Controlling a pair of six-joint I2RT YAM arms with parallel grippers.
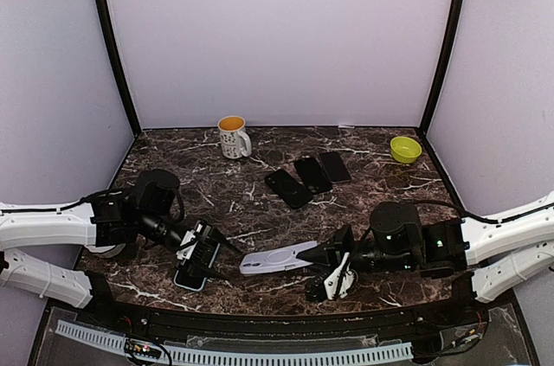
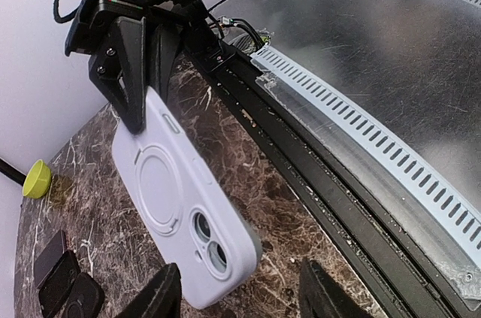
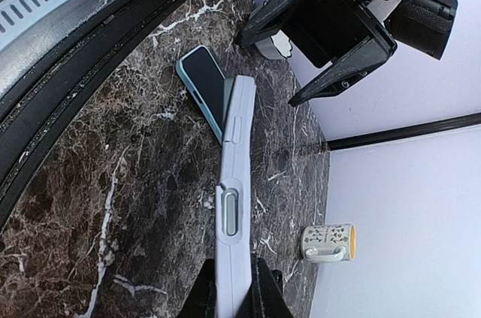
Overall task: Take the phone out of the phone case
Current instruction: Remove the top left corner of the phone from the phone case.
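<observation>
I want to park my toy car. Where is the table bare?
The table is bare between the mug and the left gripper, and between the black phones or cases and the green bowl. Crowded near the front: right gripper, phone case, phone.

White arms, black cables — black left tool

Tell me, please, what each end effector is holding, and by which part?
The right end effector grips the lavender phone case by its end away from the camera cutouts; the left end effector stands open, holding nothing.
</observation>
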